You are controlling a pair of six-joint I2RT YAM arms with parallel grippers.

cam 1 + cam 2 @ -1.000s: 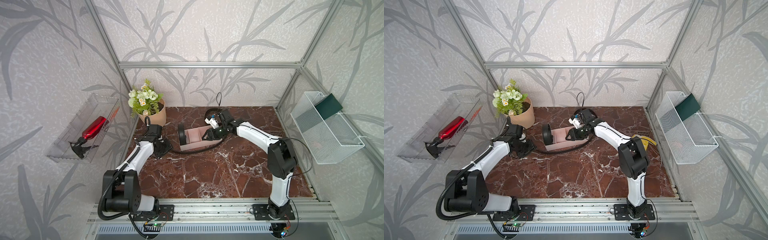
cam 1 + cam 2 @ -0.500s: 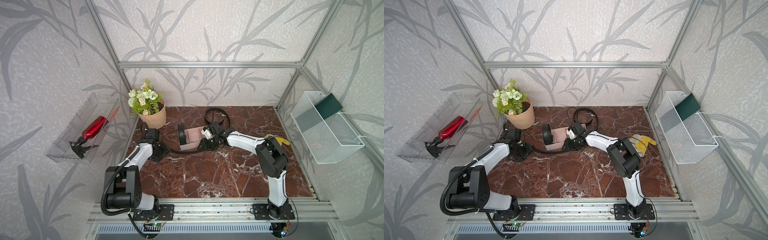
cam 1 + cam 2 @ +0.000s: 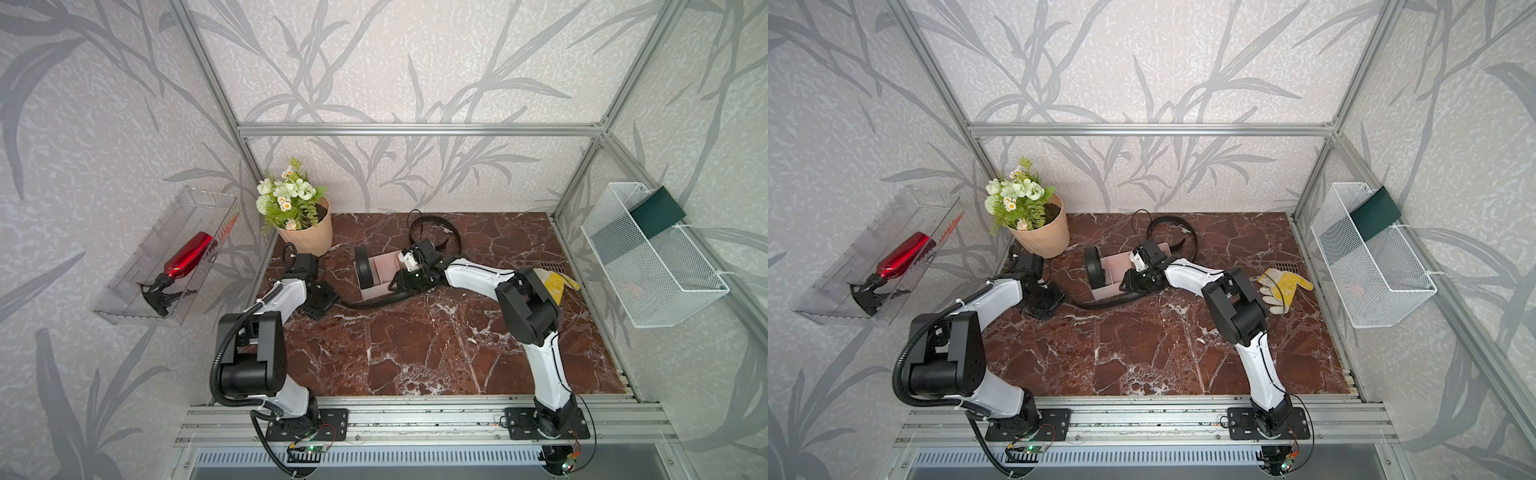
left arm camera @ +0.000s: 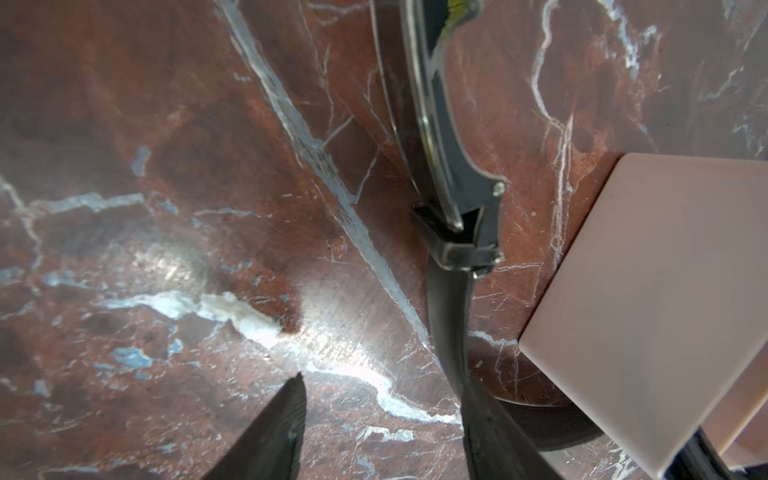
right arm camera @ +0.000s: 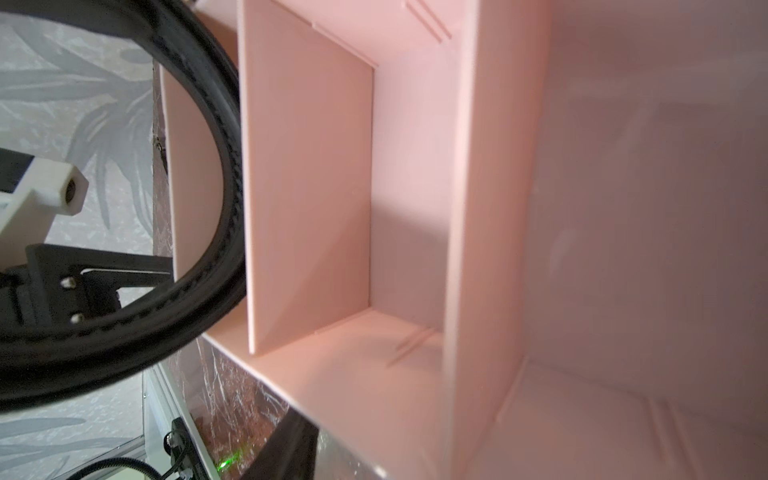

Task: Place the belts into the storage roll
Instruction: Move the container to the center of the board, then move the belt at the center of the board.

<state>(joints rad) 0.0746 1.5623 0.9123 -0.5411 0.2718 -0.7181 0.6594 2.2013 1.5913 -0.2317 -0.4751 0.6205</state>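
Since a second ago the right claw has dropped to the storage roll's near wall. Left wrist view: left claw wide, empty, beside a belt on the desk. Right wrist view: its grip unclear.

pale leaf-patterned walls in an aluminium frame enclose the red-brown marble desk; a white wire basket hangs right of the desk, a clear bin left.

Pink storage roll on marble, coiled belt in end compartment, 2nd belt loose behind
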